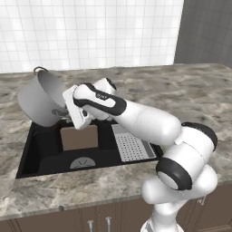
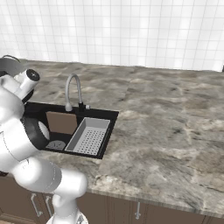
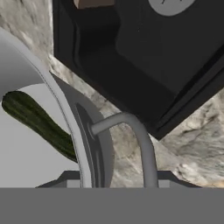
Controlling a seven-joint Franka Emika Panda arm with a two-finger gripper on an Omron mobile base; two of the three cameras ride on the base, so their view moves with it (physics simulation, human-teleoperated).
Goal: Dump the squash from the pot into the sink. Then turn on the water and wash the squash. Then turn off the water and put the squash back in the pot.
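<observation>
The grey metal pot (image 1: pixel 38 102) hangs tilted on its side over the sink's back left corner, mouth turned toward the arm. My gripper (image 1: pixel 63 112) is held wide around its rim and a loop handle (image 3: pixel 140 135) together. In the hand view a long dark green squash (image 3: pixel 39 124) lies inside the pot against the wall, just behind the rim (image 3: pixel 70 127). The black sink (image 1: pixel 45 149) lies below, with its round grey drain (image 1: pixel 82 162) near the front. The pot's edge (image 2: pixel 8 65) also shows at the far left of the right base view.
A brown board (image 1: pixel 79 137) stands in the basin, and a grey perforated strainer tray (image 1: pixel 132 146) fills its right side. A curved faucet (image 2: pixel 72 89) rises behind the sink (image 2: pixel 65 114). Marble counter (image 1: pixel 181 90) surrounds it; a tiled wall stands behind.
</observation>
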